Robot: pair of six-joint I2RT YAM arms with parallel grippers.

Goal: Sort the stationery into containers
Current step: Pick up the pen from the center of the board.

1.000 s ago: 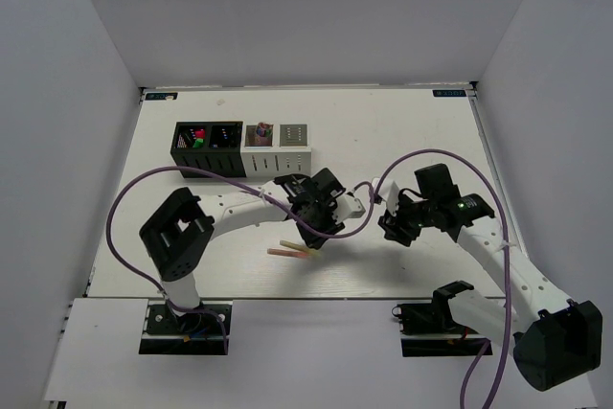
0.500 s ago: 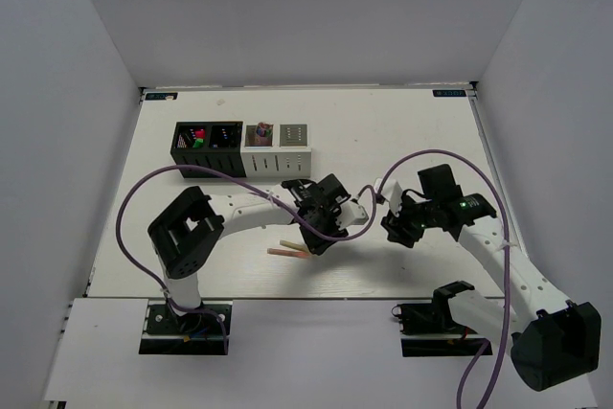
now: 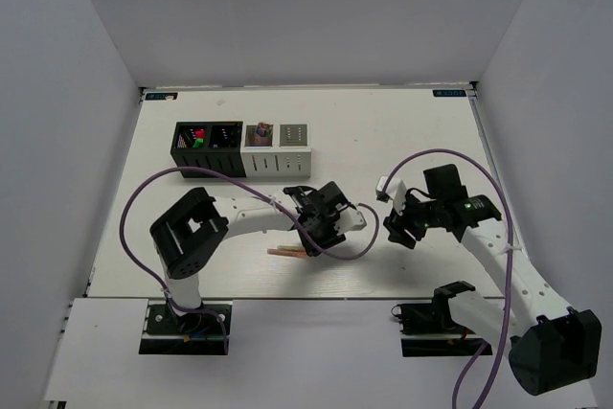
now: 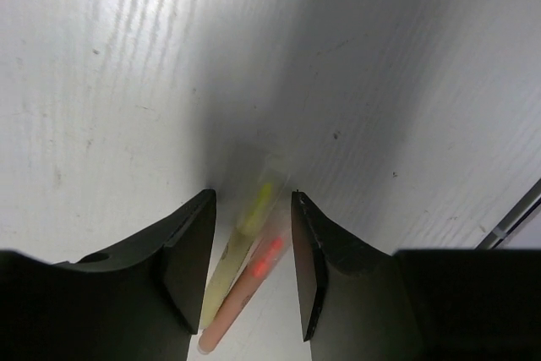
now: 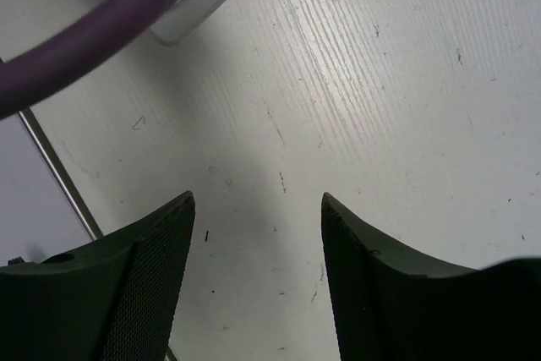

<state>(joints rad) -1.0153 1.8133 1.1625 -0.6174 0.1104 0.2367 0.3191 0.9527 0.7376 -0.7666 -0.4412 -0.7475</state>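
Two thin sticks, one yellow (image 4: 241, 243) and one orange (image 4: 245, 289), lie side by side on the white table. In the top view they show as a short line (image 3: 283, 252). My left gripper (image 4: 252, 200) is low over them, open, with a jaw on each side of the pair and gaps still showing; it also shows in the top view (image 3: 311, 239). My right gripper (image 5: 258, 200) is open and empty above bare table, right of the left one in the top view (image 3: 395, 230). The four containers stand in a row: two black (image 3: 194, 144) (image 3: 225, 141) and two white (image 3: 259, 146) (image 3: 293, 141).
The left black cube holds items with pink and green caps, and the first white cube holds a pinkish item. Purple cables loop from both arms over the table (image 3: 450, 155). White walls close in the table at the back and sides.
My left gripper has moved toward the near edge and down over the two sticks, which now lie between its jaws. My right gripper has shifted only slightly.
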